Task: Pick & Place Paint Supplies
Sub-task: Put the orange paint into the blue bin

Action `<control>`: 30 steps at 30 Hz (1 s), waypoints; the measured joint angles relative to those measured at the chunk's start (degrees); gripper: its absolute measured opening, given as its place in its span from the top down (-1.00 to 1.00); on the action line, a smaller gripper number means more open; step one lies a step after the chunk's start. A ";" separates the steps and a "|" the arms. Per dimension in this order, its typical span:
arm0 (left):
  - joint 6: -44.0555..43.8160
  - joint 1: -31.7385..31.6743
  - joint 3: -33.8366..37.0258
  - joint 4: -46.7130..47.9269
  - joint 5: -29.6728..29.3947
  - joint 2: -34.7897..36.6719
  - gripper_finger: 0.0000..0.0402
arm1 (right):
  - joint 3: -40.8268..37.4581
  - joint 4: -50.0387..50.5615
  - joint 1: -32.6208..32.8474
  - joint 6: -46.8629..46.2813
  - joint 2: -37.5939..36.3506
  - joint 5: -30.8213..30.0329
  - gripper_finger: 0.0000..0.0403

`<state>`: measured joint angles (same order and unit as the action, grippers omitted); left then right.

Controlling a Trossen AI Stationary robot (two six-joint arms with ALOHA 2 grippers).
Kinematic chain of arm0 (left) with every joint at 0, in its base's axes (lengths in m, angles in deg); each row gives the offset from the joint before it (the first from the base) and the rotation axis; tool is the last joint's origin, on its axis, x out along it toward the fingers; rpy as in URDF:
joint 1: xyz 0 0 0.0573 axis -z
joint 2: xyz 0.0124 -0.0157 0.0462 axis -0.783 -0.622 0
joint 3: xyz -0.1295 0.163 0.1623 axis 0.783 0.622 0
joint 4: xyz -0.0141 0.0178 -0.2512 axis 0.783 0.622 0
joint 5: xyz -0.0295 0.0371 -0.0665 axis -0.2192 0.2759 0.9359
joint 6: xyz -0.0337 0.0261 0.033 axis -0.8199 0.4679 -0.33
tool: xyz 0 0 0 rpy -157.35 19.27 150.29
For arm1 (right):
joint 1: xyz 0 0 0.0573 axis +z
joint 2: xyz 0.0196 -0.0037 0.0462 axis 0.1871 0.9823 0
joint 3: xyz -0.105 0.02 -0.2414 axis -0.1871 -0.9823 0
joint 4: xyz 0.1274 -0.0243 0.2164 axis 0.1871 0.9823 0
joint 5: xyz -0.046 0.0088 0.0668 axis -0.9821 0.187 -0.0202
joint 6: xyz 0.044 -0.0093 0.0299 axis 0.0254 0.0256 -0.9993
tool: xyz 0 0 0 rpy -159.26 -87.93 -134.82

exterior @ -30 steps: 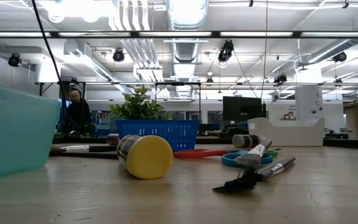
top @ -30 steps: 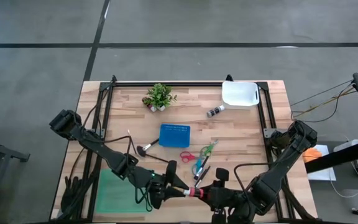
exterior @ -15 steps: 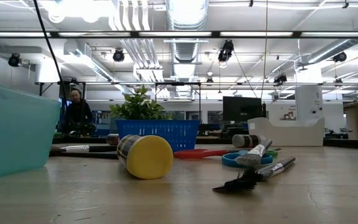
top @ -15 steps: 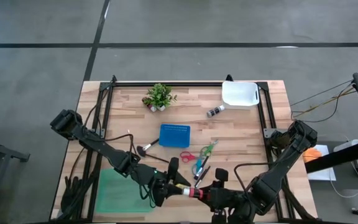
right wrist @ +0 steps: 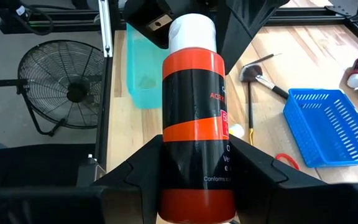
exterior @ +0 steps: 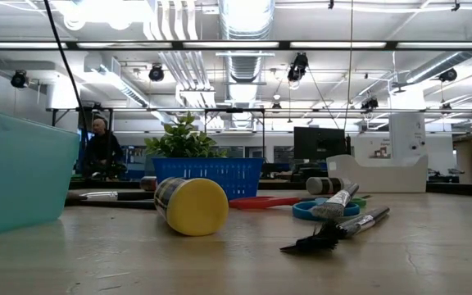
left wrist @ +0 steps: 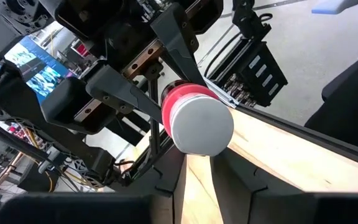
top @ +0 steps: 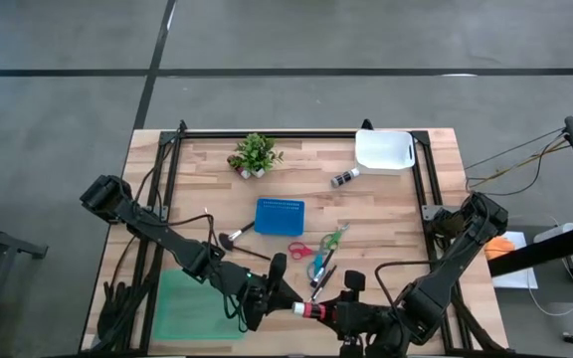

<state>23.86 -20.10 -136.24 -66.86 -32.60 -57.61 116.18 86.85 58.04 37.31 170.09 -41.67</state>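
High view: clamping the red paint bottle [top: 311,310] in the right gripper [top: 338,313] above the near edge, meeting the left gripper [top: 279,298].

Right wrist view: pointing the cap upward.

Left wrist view: facing that cap; not telling whether gripping.

Risking a drop by releasing early.

Sitting as close as a second ago.

The wooden table [top: 386,214] carries a blue basket [top: 280,216], potted plant [top: 255,154], scissors [top: 301,250], brushes [top: 229,237], perhaps a bottle [top: 344,178].

Red paint bottle [right wrist: 194,118] base hidden btwn right claw [right wrist: 194,186] fingers, cut off at frame edge.
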 joint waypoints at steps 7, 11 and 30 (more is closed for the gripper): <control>0.00 -0.16 0.00 0.13 0.31 0.02 0.35 | 0.00 0.04 -0.02 -0.01 0.00 -0.12 0.28; 0.02 -0.16 0.00 -0.06 0.33 0.02 0.16 | 0.00 0.11 -0.06 -0.02 0.00 -0.16 0.28; 0.59 -0.16 0.00 -2.74 3.10 0.02 0.01 | 0.00 0.13 -0.06 -0.08 0.00 -0.14 0.28</control>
<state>24.45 -20.25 -136.23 -69.60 -29.50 -57.58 116.18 86.98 57.98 37.22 170.09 -41.82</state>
